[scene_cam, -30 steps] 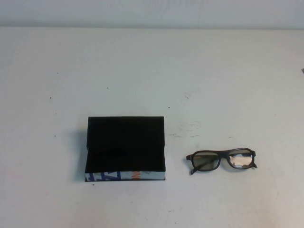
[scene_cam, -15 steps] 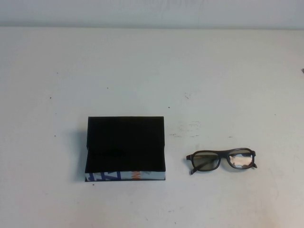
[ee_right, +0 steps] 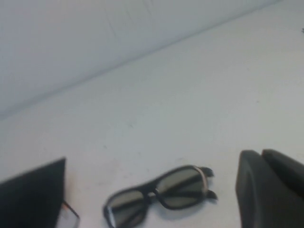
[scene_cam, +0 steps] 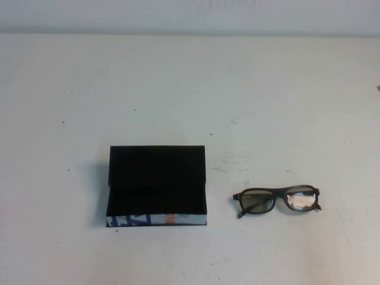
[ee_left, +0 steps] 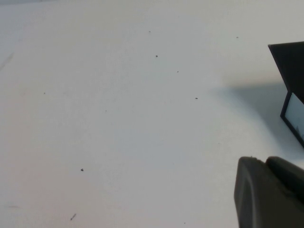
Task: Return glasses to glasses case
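Here my glasses case (scene_cam: 157,185) sits open with nothing visible inside, the glasses (scene_cam: 276,200) at its three o'clock on the desk (scene_cam: 237,89). My left gripper (ee_left: 268,192) and right gripper (ee_right: 270,187) hover; their jaws are shut on nothing.

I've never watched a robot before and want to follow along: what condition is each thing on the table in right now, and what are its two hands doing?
Flat black rectangular glasses case: open, flap lid raised, nothing inside.
Dark plastic-framed glasses: arms folded, lying on the white table to the case's right, untouched.
Left hand: off to the case's left, holding nothing.
Right hand: near the glasses, holding nothing.
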Action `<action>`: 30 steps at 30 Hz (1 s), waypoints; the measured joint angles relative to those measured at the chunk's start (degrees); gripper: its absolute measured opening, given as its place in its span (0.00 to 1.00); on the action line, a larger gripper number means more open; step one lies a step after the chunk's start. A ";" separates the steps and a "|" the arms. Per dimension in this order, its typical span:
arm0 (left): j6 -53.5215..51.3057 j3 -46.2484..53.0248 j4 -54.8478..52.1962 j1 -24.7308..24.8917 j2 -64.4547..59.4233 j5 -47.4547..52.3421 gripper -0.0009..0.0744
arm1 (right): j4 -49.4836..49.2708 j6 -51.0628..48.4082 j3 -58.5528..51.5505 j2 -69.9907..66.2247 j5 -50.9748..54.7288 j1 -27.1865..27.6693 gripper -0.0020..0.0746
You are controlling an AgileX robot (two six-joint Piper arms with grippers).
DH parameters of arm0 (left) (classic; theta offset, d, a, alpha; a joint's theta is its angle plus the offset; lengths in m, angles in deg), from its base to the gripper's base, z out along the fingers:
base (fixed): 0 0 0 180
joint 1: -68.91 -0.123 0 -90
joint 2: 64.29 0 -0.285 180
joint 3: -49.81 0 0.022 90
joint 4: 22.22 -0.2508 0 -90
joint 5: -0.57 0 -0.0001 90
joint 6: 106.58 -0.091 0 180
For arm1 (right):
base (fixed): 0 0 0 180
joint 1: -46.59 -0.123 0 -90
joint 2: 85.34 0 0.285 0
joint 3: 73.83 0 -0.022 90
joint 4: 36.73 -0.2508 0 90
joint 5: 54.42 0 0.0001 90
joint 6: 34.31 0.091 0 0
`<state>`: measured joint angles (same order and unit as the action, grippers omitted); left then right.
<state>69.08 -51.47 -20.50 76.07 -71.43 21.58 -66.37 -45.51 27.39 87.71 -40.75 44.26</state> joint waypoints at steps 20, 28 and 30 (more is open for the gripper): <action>0.00 0.00 0.00 0.00 0.00 0.00 0.01 | -22.99 0.00 13.91 -14.42 15.61 0.00 0.01; 0.00 0.00 0.00 0.00 0.00 0.00 0.01 | -4.41 -0.43 32.33 -39.44 35.96 0.00 0.01; 0.00 0.00 0.00 0.00 0.00 0.00 0.01 | -1.50 -2.04 36.52 -44.74 38.48 0.00 0.01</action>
<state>69.08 -51.47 -20.50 76.07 -71.43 21.58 -67.86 -47.55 63.91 42.97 -2.27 44.26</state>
